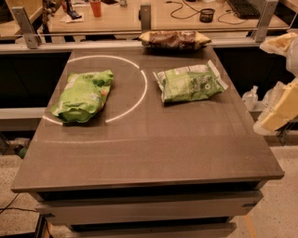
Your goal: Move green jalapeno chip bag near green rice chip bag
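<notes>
The green jalapeno chip bag [190,82] lies flat on the table's right half, pale green with white sealed ends. The green rice chip bag [83,95] lies on the left half, puffy and bright lime green with a small orange mark, inside a white circle of light. The two bags are well apart. My gripper [279,109] shows as pale yellow-white parts at the right edge of the camera view, off the table's right side and away from both bags. It holds nothing that I can see.
A brown-and-yellow bag [174,39] lies at the far edge of the grey table [149,148]. A desk with a red cup [96,7], cables and a keyboard stands behind a rail. A small clear bottle [250,97] stands to the right of the table.
</notes>
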Controlling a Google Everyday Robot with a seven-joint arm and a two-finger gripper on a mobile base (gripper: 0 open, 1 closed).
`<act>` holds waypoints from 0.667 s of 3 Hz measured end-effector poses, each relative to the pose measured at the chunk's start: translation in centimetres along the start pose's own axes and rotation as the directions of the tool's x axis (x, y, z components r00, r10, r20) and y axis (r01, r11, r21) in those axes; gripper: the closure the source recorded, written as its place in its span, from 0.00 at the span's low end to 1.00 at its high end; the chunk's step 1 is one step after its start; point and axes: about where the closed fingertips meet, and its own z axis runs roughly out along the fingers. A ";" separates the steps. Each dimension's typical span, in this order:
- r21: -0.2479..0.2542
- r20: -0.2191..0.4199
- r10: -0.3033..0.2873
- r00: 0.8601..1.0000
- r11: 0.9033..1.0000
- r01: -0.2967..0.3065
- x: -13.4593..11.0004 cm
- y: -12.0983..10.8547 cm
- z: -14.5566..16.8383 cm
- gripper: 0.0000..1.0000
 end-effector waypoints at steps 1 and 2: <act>0.051 0.084 0.015 0.996 0.999 -0.020 -0.4 -1.2 1.2 0.00; 0.083 0.119 0.005 0.993 0.996 -0.015 -0.6 -3.5 3.3 0.00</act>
